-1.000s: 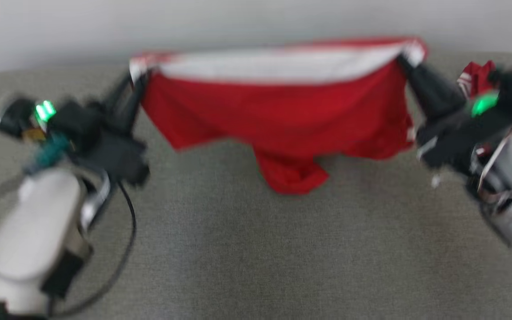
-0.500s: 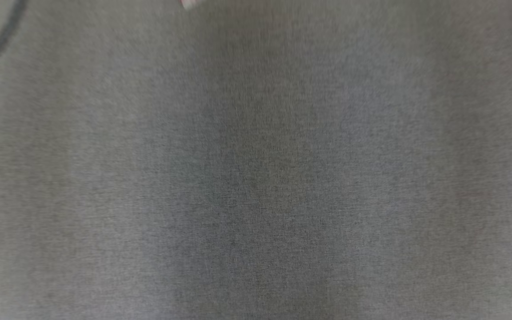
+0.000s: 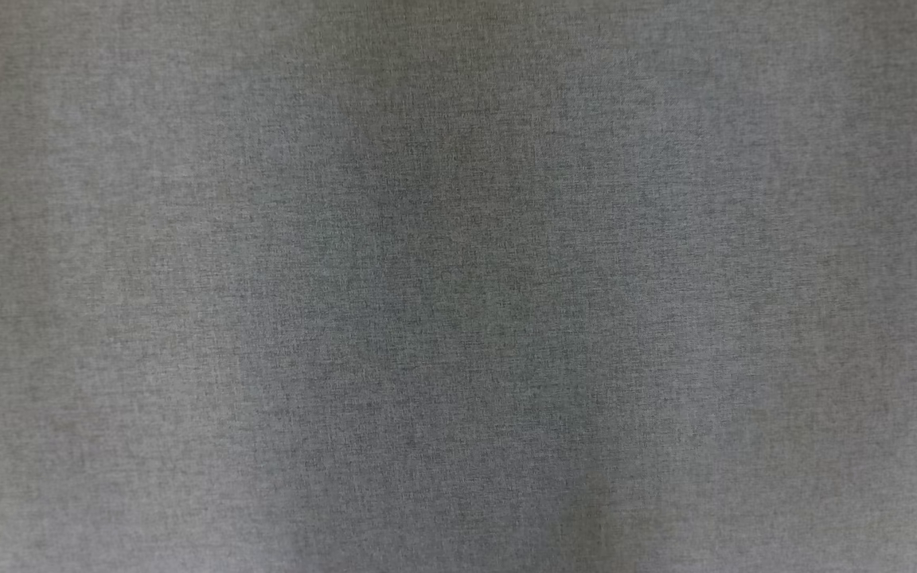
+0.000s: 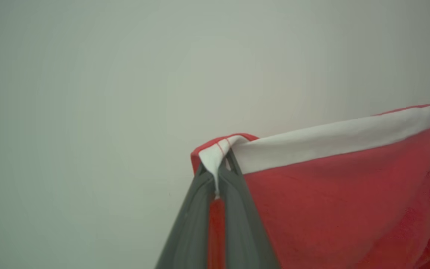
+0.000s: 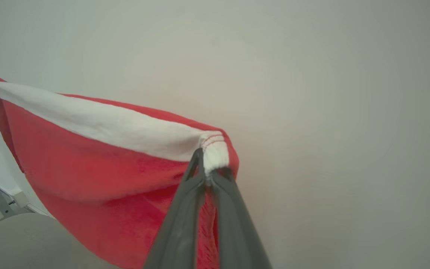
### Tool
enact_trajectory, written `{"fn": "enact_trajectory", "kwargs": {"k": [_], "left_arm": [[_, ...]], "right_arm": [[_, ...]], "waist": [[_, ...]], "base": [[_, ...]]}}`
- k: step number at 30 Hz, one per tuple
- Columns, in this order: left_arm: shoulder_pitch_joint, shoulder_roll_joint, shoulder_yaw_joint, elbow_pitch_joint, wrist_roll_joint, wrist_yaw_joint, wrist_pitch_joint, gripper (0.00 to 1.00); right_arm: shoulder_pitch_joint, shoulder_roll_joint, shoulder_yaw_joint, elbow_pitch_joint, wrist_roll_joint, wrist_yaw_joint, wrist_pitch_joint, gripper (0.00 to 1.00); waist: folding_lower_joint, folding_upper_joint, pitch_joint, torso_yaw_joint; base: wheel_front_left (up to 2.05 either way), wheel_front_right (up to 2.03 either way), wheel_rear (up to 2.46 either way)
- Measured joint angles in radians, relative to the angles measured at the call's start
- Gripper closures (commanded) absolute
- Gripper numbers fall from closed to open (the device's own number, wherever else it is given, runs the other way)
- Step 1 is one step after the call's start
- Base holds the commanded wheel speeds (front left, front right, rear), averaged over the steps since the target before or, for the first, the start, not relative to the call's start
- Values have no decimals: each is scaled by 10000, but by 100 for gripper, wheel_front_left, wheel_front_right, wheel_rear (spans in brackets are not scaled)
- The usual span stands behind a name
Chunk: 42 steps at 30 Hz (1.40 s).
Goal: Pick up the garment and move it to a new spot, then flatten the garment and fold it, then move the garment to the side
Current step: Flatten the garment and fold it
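The garment (image 4: pixel 342 209) hangs stretched by its white band between our grippers. Our left gripper (image 4: pixel 218 172) is clamped on one band corner and our right gripper (image 5: pixel 208 170) on the other, with red cloth falling below each. A second ago the head saw all this. Now it faces the grey surface (image 3: pixel 458 286), so the camera has dipped, probably to find the laying spot.
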State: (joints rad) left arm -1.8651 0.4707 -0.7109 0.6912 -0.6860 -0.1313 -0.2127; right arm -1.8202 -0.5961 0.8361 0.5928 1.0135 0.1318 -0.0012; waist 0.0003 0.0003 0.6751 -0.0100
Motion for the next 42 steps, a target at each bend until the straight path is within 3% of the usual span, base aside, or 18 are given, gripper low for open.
{"fn": "enact_trajectory", "kwargs": {"k": [5,9,21,27,31,36,42], "left_arm": [[1074,387,-663,-520,-518,0,-299,100],[2530,677,-520,-1221,-769,15,-433,100],[9402,1112,813,-5463,-851,1616,-497,100],[12416,1315,1156,-6259,-838,2023,-497,100],[14127,1009,1457,-6518,-708,2013,-497,100],[15218,635,1323,-6305,-454,1565,-497,100],[16282,339,1287,-5607,153,1411,-497,100]], "right_arm": [[685,-671,811,-527,368,0,-397,100],[1807,-1306,1227,-1321,972,0,-945,100],[6530,-3289,2088,-3891,2222,0,-2414,100],[8729,-3216,2136,-4424,2362,0,-2560,100],[10529,-3187,1555,-4527,2452,0,-2602,100],[12812,-3229,731,-4600,2359,0,-2602,100],[15084,-2805,-426,-4788,1914,0,-2602,100]], "waist": [[-2,0,-40,5],[-2,-1,-330,26],[-5,-4,-1968,85],[-7,-5,-2780,37],[-7,-6,-3363,-13],[-5,-5,-3893,69],[-4,-6,-4413,198]], "base": [[0,0,0],[0,0,0],[0,0,0],[0,0,0],[0,0,0],[0,0,0],[0,0,0]]}}
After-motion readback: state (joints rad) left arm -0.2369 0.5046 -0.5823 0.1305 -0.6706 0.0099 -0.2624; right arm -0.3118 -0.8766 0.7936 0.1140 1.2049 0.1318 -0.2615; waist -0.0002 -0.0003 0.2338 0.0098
